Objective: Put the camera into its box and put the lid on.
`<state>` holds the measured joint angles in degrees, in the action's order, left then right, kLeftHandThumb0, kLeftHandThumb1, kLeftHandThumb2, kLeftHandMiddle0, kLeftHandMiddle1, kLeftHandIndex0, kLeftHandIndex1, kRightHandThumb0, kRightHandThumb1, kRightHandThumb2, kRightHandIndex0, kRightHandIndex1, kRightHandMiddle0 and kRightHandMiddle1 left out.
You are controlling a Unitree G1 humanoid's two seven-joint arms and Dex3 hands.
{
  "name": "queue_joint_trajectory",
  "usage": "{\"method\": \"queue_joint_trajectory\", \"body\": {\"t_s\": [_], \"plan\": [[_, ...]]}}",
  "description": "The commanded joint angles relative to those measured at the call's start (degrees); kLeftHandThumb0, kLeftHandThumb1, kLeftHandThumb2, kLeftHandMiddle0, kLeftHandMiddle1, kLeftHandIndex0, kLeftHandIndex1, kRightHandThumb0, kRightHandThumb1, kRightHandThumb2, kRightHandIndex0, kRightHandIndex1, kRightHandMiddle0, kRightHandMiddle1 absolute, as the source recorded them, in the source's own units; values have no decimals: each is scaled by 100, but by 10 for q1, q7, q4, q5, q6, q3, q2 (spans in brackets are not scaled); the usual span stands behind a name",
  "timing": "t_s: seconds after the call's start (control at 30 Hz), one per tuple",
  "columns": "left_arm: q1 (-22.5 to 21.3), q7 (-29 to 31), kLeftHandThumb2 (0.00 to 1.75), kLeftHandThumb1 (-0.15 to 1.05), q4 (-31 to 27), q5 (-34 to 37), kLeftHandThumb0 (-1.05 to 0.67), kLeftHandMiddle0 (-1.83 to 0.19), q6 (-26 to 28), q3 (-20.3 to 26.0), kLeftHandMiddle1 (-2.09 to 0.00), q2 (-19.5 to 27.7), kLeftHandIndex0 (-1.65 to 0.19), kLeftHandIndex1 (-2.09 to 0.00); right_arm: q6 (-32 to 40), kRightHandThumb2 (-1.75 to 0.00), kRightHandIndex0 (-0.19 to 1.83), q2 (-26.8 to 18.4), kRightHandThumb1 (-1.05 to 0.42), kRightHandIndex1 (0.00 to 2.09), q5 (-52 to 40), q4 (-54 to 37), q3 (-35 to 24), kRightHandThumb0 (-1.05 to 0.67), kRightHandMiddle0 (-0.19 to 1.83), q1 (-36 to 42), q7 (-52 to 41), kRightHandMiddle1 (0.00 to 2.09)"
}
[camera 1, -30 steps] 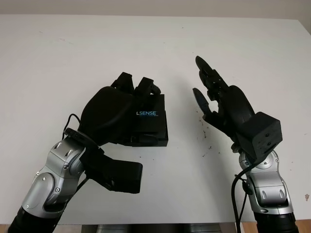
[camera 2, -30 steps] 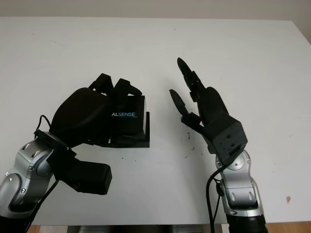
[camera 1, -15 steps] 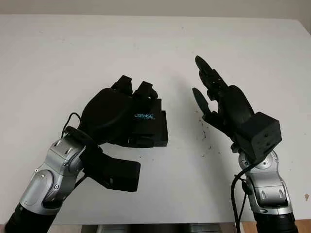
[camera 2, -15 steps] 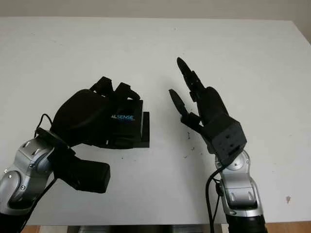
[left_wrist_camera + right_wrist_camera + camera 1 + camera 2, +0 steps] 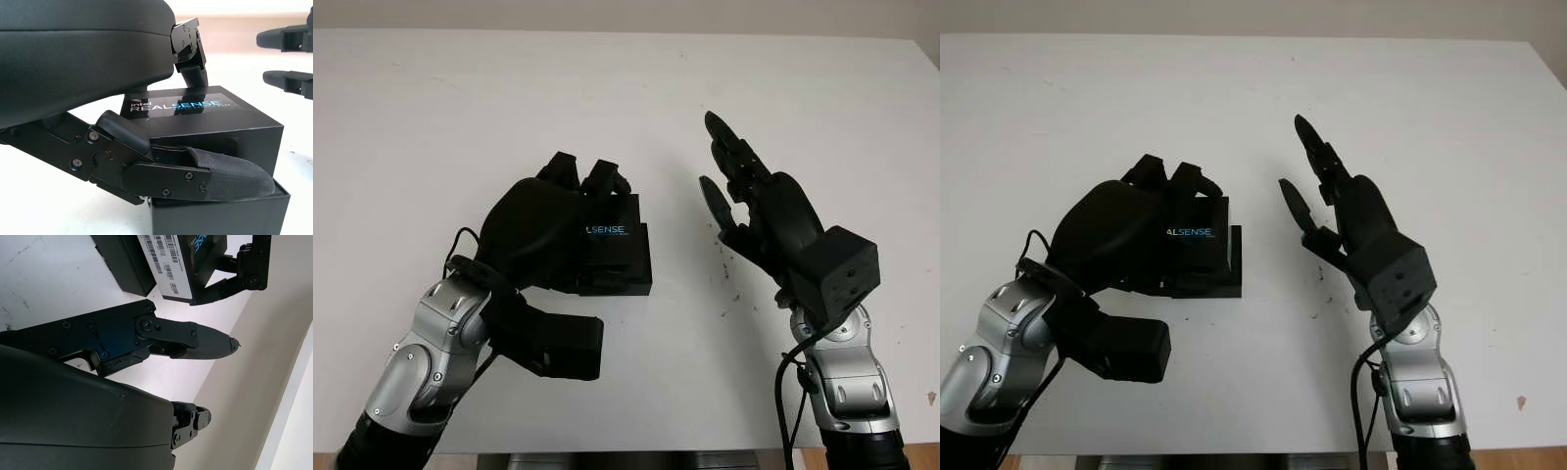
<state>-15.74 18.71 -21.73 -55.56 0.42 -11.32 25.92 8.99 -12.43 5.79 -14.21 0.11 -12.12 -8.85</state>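
My left hand [image 5: 570, 220] is shut on the black box lid [image 5: 619, 228], which carries a REALSENSE print. It holds the lid over the black box base [image 5: 634, 282] at the middle of the white table [image 5: 460, 98]. The base's near and right edges stick out from under the lid. In the left wrist view the thumb [image 5: 225, 176] presses the lid's side [image 5: 205, 117] above the base [image 5: 220, 215]. The camera is hidden. My right hand [image 5: 724, 176] is open, raised just right of the box and apart from it. The right wrist view shows the lid's barcode label [image 5: 171, 264].
Small dark specks [image 5: 724, 276] dot the table between the box and my right hand. The table's far edge runs along the top of the eye views and its front edge lies near my forearms.
My left hand dipped slightly down and left with the lid, then came back; its forearm shifted a little to the right. The right hand has barely moved.
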Motion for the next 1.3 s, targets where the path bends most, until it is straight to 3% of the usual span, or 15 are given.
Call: {"method": "queue_joint_trajectory", "body": {"t_s": [0.0, 0.23, 0.37, 0.77, 0.9, 1.27], "plan": [[5, 0, 50, 105, -15, -5, -28, -46, 4, -8, -209, -6, 8, -209, -7, -54, 6, 1, -105, 5, -2, -9, 0, -66, 10, 5, 2, 8], [14, 19, 53, 105, -27, -24, -30, -39, 32, -24, -209, -21, 4, -209, -4, -54, 6, 1, -105, 5, 2, -11, 2, -67, 9, 7, 5, 9], [22, 25, 54, 105, -29, -18, -29, -39, 35, -26, -209, -25, 14, -209, -3, -54, 6, 2, -105, 5, 3, -11, 3, -67, 9, 8, 6, 9], [27, 30, 54, 105, -30, -24, -29, -64, 39, -36, -209, -33, 19, -208, 18, -52, 5, 8, -105, 4, -1, -20, 6, -70, 8, 11, 11, 10], [27, 42, 55, 105, -34, -29, -30, -62, 53, -40, -209, -40, 19, -202, 26, -52, 4, 10, -105, 4, -2, -25, 7, -71, 8, 13, 12, 10], [12, -7, 47, 105, 6, -39, -25, -57, 17, -43, -209, -26, 16, -209, 25, -52, 4, 10, -105, 5, -1, -30, 8, -70, 7, 21, 11, 10]]}}
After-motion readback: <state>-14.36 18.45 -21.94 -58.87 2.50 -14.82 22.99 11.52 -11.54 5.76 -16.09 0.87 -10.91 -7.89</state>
